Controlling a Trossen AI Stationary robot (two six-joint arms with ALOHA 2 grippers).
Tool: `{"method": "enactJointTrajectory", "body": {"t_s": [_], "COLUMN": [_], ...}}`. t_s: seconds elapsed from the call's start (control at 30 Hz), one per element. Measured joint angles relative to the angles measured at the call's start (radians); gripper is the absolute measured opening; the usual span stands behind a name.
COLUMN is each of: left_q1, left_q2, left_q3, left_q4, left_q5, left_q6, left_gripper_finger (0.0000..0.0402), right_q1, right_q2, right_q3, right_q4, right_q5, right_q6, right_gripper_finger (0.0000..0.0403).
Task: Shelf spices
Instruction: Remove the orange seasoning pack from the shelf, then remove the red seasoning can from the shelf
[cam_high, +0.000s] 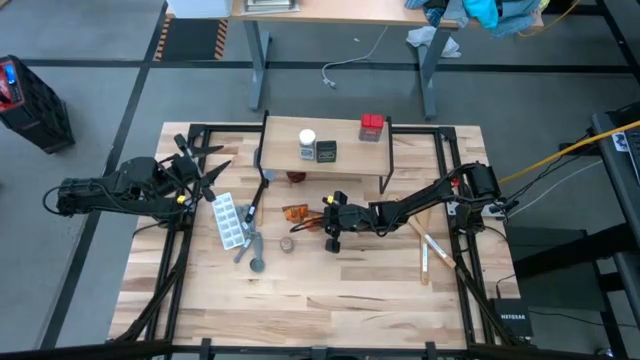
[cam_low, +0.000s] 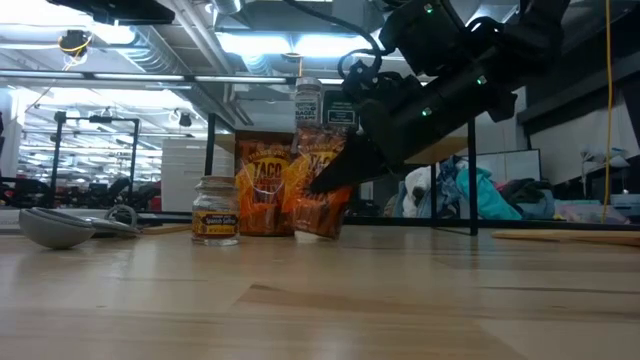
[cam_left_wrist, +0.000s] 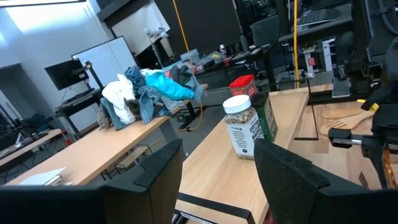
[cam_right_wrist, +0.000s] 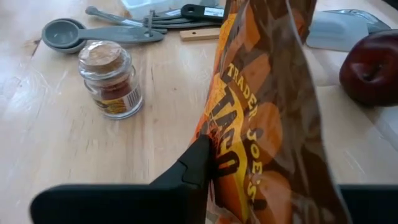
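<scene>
Spices, high view: three containers stand on the shelf (cam_high: 345, 152) beyond the right tool (cam_high: 328, 214); left tool (cam_high: 205, 172) waits apart, fingers spread. Low view: taco packet (cam_low: 320, 192) pinched, second packet (cam_low: 262, 190) and brown-capped jar (cam_low: 215, 210) beside it on the counter (cam_low: 320, 300). Right wrist view: fingers closed on the packet; those three appear left to shelve.

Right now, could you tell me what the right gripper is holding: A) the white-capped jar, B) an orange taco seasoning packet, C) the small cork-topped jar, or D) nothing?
B: the right gripper is shut on the orange taco packet, while the small jar stands apart on the table.
</scene>
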Motion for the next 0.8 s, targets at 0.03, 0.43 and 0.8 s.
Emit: {"method": "enactJointTrajectory", "body": {"t_s": [0.03,0.43,0.8], "left_q1": [0.000,0.000,0.000], "left_q2": [0.000,0.000,0.000], "left_q3": [0.000,0.000,0.000], "left_q4": [0.000,0.000,0.000], "left_q5": [0.000,0.000,0.000], "left_q6": [0.000,0.003,0.003], "left_gripper_finger": [0.0191,0.0191,0.0191], "right_q1": [0.000,0.000,0.000], "right_q2": [0.000,0.000,-0.031], "right_q3": [0.000,0.000,0.116], "right_q4": [0.000,0.001,-0.298], "right_q5": [-0.001,-0.008,-0.009], "right_q6": [0.000,0.046,0.045], "right_gripper_finger": [0.0059,0.0157,0.0195]}}
